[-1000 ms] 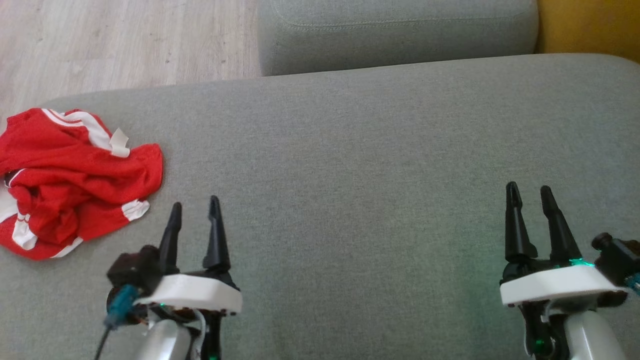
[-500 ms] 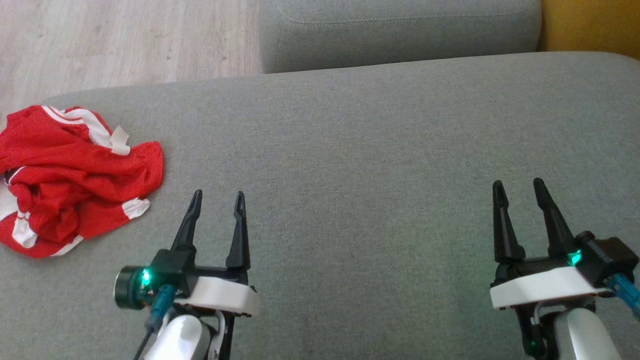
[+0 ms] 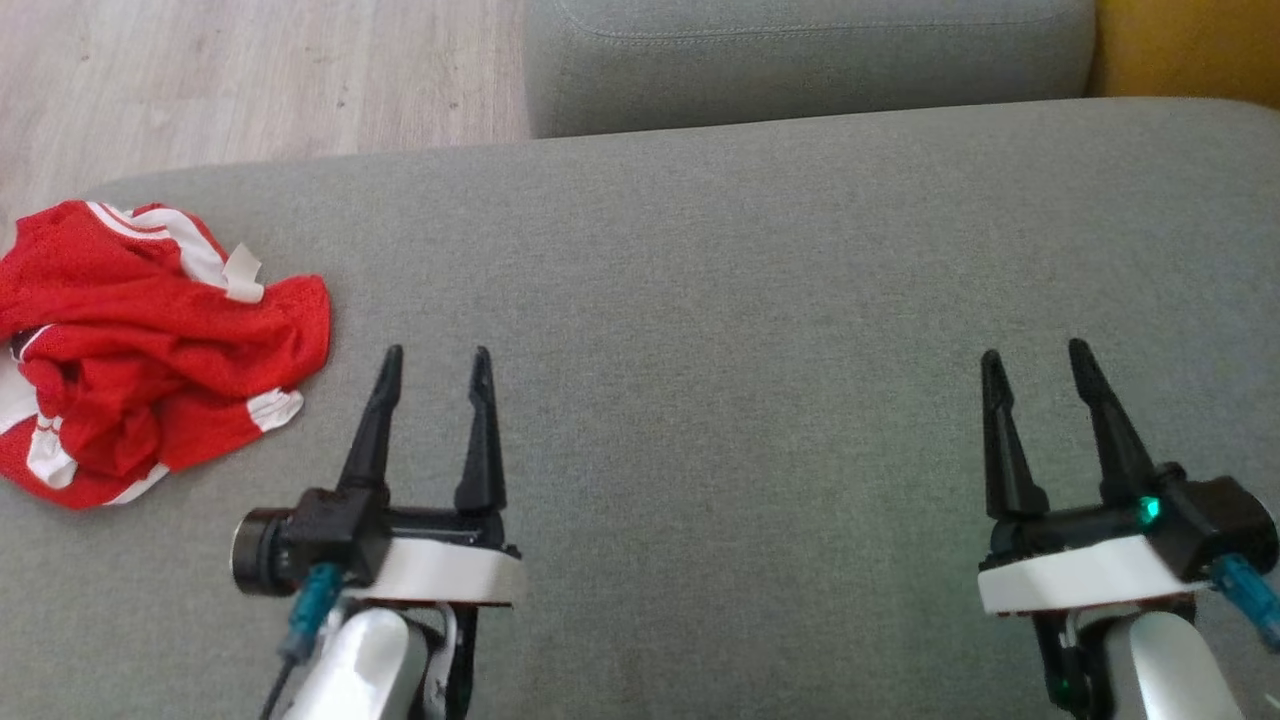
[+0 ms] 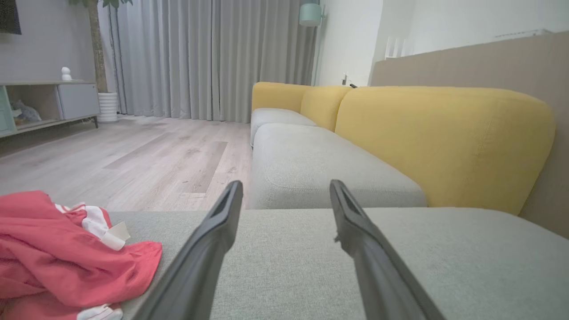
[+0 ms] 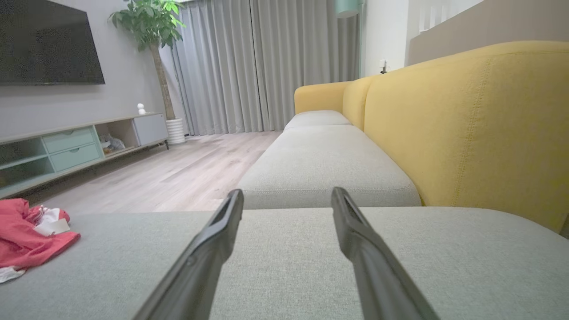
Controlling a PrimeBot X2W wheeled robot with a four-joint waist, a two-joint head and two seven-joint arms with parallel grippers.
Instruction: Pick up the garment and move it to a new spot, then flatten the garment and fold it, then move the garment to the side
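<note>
The garment (image 3: 140, 350) is a crumpled red piece with white stripes, lying at the left end of the grey sofa seat (image 3: 720, 300). It also appears at the lower left of the left wrist view as the garment (image 4: 66, 262), and far left in the right wrist view as the garment (image 5: 26, 235). My left gripper (image 3: 436, 356) hovers open just right of it, nothing between its fingers. My right gripper (image 3: 1034, 356) is open over bare cushion far to the right.
A second grey seat cushion (image 3: 800, 60) adjoins the far edge, with the yellow backrest (image 4: 444, 142) along the right. Wooden floor (image 3: 250, 80) lies beyond the seat's far left edge. A low TV cabinet (image 5: 66, 146) stands across the room.
My left gripper has shifted right and forward and rolled level, its wrist camera now at the left. The right gripper edged slightly left. The garment lies as before.
</note>
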